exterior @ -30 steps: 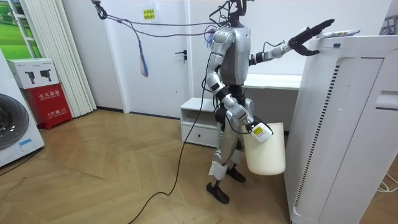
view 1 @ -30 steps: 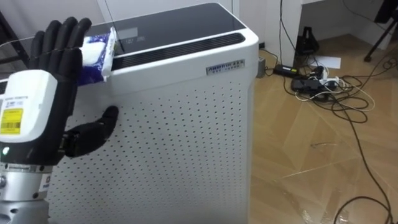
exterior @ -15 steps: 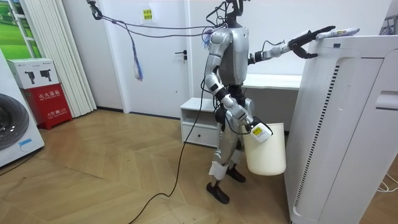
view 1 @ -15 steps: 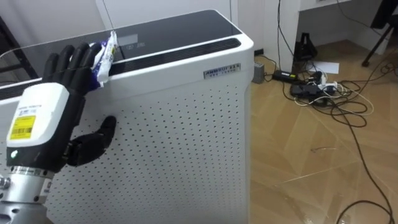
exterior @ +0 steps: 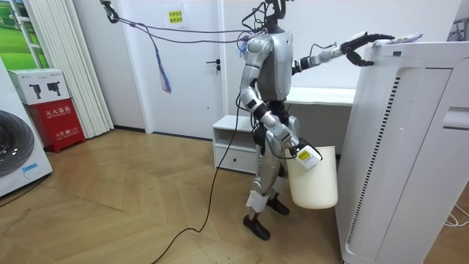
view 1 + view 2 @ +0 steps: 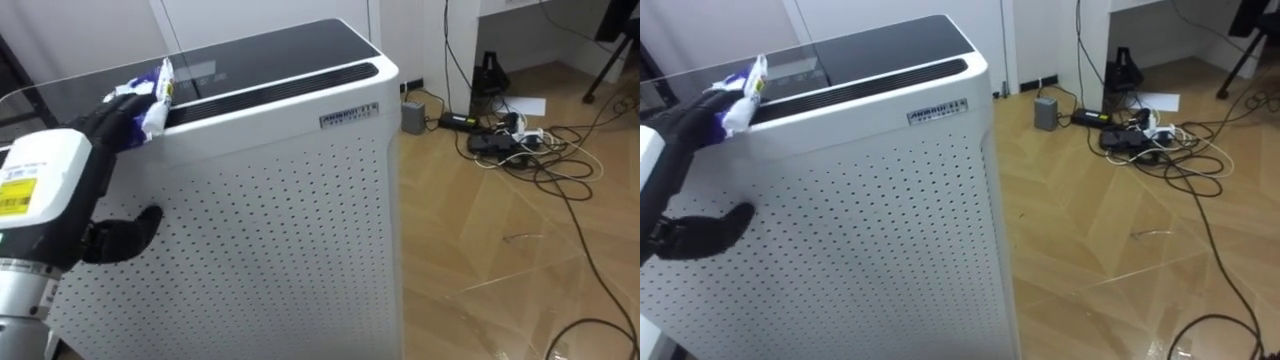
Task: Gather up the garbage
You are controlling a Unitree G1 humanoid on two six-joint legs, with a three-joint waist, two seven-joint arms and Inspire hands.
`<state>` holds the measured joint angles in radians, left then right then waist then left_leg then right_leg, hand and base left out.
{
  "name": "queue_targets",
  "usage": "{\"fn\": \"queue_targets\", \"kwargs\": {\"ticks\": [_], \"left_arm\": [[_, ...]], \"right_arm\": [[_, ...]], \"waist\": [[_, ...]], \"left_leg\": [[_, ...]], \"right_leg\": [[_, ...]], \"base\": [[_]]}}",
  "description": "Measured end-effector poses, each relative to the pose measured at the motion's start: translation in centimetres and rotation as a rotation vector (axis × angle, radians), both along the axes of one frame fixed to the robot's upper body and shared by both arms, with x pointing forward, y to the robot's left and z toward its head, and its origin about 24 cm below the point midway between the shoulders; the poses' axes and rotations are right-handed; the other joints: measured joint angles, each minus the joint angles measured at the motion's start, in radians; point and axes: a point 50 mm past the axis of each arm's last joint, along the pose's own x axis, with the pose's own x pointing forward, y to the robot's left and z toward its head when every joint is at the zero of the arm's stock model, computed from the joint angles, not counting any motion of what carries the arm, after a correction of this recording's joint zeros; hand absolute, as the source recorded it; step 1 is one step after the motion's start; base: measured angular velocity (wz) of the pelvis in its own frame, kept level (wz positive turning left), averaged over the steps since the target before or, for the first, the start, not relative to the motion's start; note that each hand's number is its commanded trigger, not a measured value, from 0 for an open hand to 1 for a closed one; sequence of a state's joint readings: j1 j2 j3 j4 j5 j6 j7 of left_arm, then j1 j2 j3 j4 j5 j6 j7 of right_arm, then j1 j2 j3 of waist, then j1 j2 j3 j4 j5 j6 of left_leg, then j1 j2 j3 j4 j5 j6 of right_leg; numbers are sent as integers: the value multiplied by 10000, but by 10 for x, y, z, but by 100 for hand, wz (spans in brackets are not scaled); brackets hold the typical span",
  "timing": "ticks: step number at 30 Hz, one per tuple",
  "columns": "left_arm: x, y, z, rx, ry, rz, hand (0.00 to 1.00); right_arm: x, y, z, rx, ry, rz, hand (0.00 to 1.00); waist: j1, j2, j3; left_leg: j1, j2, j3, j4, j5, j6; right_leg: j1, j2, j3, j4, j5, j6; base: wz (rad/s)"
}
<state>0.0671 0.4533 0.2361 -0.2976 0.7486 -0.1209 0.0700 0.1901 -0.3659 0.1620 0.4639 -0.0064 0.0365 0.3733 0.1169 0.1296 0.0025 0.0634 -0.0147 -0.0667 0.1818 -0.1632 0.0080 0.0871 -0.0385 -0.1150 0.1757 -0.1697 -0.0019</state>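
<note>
Eye views: head-mounted stereo pair looking down, close upon the tall white perforated air purifier [image 6: 270, 210] and the wooden floor [image 6: 470, 235] at right. Room view: distant, level, sharing that purifier.

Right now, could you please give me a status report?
Left hand open over wrapper atop purifier. Right hand holds bin. Nothing blocking.

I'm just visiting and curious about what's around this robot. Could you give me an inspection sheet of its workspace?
Surface: glossy black top of tall white perforated appliance.
Job's things: crumpled white-and-blue wrapper at the top's edge; white plastic bucket.
Clutter: small grey box on wooden floor.
Robot hands: left robot hand open over the wrapper; right robot hand carries the bucket.
Cables: tangled black cables on the floor.
Surroundings: red box, white washing machine.
</note>
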Motion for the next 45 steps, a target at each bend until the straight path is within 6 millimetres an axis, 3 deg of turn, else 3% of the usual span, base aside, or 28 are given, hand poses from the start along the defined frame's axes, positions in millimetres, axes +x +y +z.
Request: {"fn": "queue_targets", "kwargs": {"ticks": [10,26,31,37,45], "left_arm": [[-2,5,19,-287,-426,151,100],[-3,9,27,-301,-778,333,100],[-4,10,29,-1232,-926,-67,100],[-11,-1,42,-3119,-1359,-1853,100],[-15,-22,46,-6260,-680,-5390,100]], "right_arm": [[4,2,5,-24,-124,24,100],[3,2,4,-77,-116,-35,100],[0,1,3,-21,-29,-75,100],[-3,5,0,173,-45,-127,100],[-5,9,-2,377,-70,-70,100]], "waist": [[-16,21,1],[-24,74,-12],[61,61,7],[200,-85,171],[111,-112,133]], "left_leg": [[-6,-24,6,12,5,-5],[13,-43,122,6,12,6],[12,-69,256,4,14,10],[-44,-77,325,7,12,13],[-289,-117,321,52,12,14]], "right_leg": [[-6,-34,-71,122,-113,0],[41,-91,-164,119,-150,21],[59,-117,-164,104,-188,45],[60,-149,-243,35,-193,53],[-132,-182,-245,103,-199,60]], "base": [[3],[0],[4],[3],[1]]}}
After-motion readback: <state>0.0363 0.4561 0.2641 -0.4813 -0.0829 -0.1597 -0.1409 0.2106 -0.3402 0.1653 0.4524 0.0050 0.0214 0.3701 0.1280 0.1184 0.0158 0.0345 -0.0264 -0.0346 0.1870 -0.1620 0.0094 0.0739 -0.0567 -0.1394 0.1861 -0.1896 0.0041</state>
